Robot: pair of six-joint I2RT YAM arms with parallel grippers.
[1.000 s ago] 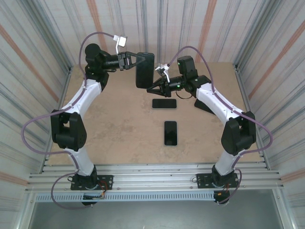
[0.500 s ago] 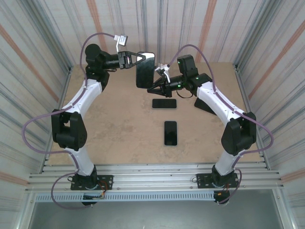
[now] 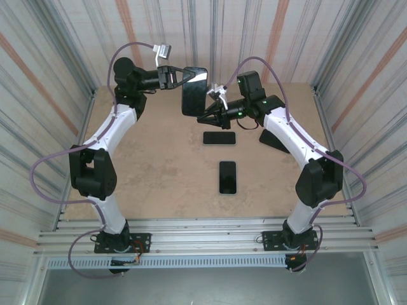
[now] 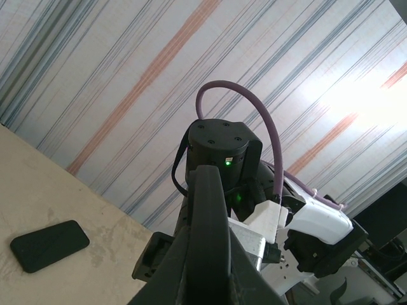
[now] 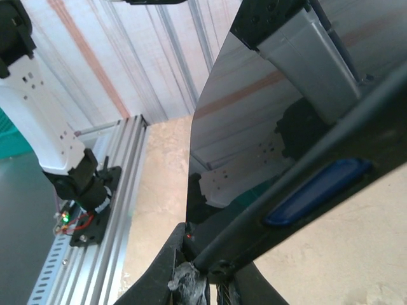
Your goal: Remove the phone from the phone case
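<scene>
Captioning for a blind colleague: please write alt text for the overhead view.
A black cased phone hangs upright above a tan table, its top edge clamped by the left gripper; the right gripper meets its lower edge. Three black phone-like slabs lie flat on the table.

Looks like a robot lab test cell, not anyone's home: 2 arms (image 3: 109, 133) bolted to aluminium rails (image 3: 203, 232) at the edge of a bare tan table (image 3: 159, 184), boxed in on 3 sides by striped sheet walls (image 3: 44, 70).
</scene>
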